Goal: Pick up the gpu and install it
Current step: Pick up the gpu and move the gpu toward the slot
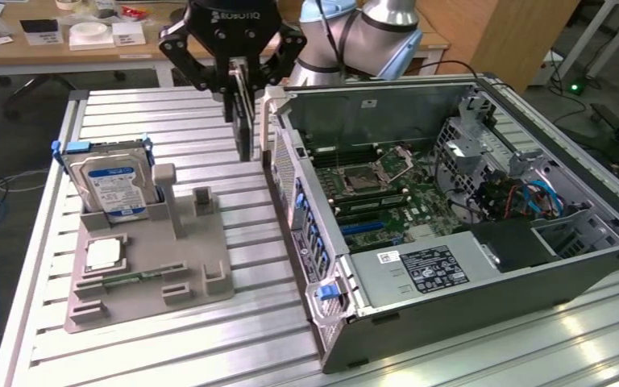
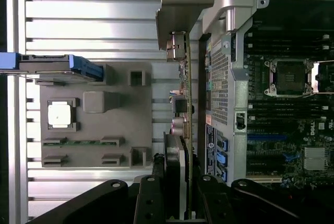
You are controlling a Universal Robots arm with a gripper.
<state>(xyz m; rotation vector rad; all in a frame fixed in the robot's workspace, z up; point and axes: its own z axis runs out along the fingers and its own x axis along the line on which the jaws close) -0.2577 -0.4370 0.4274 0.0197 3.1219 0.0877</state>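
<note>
**Gripper.** The gripper (image 1: 243,85) hangs above the slatted surface (image 1: 180,121). Its fingers (image 1: 197,68) are clamped on the upper end of the gpu (image 1: 243,129).

**Gpu.** The card hangs upright and edge-on below the fingers. It is outside the case (image 1: 600,258), just beside the perforated rear panel on the exterior view's left. In the wrist view the gpu (image 2: 175,151) sits between the grey holder (image 2: 94,130) and the case wall. It is not in any slot.

**Case.** The case lies on its side with the side open and the motherboard (image 1: 396,193) exposed.

**Holder.** The holder carries an upright hard drive (image 1: 114,184), a chip (image 1: 103,255) and a memory stick (image 1: 126,278).
</note>
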